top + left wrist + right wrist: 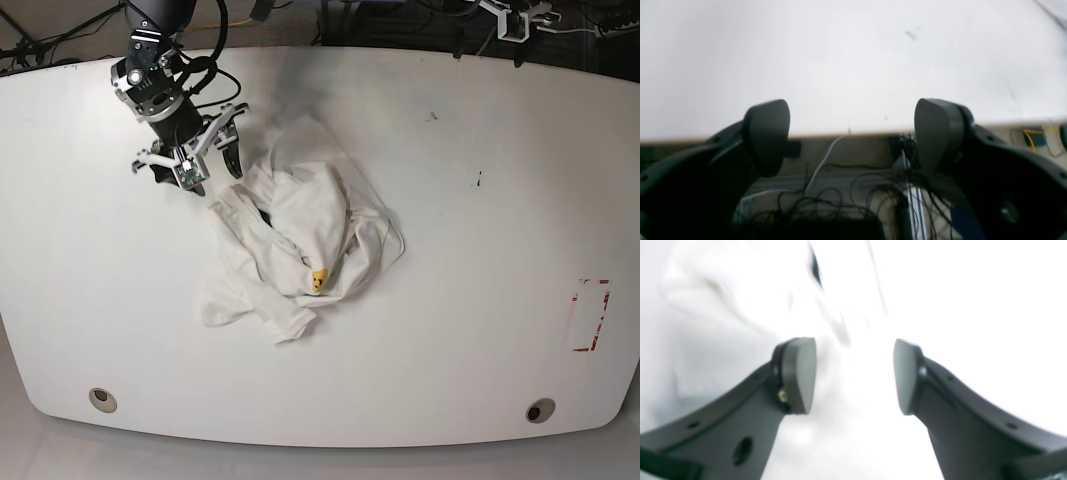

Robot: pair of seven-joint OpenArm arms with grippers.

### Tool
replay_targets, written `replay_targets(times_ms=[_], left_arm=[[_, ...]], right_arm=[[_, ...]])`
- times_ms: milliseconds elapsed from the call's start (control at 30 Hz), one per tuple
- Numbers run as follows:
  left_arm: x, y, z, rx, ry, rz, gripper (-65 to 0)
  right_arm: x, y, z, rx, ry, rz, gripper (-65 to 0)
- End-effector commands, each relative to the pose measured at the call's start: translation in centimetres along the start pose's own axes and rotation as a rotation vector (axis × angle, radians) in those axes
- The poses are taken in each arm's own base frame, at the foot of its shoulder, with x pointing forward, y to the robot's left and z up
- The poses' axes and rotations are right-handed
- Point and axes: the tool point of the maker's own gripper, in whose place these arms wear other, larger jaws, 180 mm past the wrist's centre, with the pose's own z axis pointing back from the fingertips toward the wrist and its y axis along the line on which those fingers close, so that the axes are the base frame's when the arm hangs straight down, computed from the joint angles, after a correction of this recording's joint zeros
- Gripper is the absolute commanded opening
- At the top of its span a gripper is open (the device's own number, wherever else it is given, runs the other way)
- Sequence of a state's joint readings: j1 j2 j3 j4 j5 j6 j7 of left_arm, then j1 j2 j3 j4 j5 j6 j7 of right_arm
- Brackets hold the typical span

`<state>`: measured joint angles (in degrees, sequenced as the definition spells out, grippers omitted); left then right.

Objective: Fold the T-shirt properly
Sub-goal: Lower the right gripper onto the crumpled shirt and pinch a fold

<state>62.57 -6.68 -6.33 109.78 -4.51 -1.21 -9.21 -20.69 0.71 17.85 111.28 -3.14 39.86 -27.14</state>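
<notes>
The white T-shirt [300,230] lies crumpled in a heap left of the table's middle, with a small yellow patch [318,281] near its front. My right gripper [215,173] is open at the heap's upper left edge, well above the cloth. In the right wrist view the open right gripper [853,373] hangs above blurred white cloth [723,323], with a dark streak [815,268] at the top. My left gripper [851,133] is open and empty over the table's edge [846,133], away from the shirt. The print is visible.
The white table [480,250] has a red outlined mark [590,315] at the right and two round holes [101,399] [540,411] near the front edge. Tangled cables [840,200] lie beyond the table edge in the left wrist view.
</notes>
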Motion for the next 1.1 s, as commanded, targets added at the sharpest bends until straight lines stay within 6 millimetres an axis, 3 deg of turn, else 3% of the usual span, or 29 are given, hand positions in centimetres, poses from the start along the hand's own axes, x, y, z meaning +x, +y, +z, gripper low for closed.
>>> replay_targets(times_ms=[0,200,300,533,967,1033,1067], left_arm=[[1.3,0.2,-0.4,0.006,-0.053,-0.006,-9.4],[3.3,0.6,-2.0,0.017,-0.122,-0.013,-9.4],[3.8,1.3,-2.3,0.032,-0.139,-0.021,-9.4],[4.2,1.6,-3.6,0.040,-0.125,-0.021,-9.6],[5.2,1.7,-4.8,0.045,-0.139,-0.020,-9.6],[5.2,1.6,-4.8,0.041,-0.140,-0.019,-9.6],[5.4,1.6,-4.9,0.041,-0.145,-0.020,-9.6]], right_arm=[[1.5,0.9,-0.3,0.024,-0.027,0.067,-29.3],[2.3,6.4,-1.6,0.192,-0.017,0.256,-29.3],[2.8,7.3,-2.1,0.209,-0.023,0.299,-29.3],[4.5,6.2,-4.4,0.166,-0.031,0.336,-29.3],[2.4,5.4,-7.9,0.184,0.056,0.319,-29.8],[3.1,5.5,-8.0,0.180,0.040,0.313,-34.1],[3.5,5.5,-7.9,0.176,0.030,0.316,-39.6]])
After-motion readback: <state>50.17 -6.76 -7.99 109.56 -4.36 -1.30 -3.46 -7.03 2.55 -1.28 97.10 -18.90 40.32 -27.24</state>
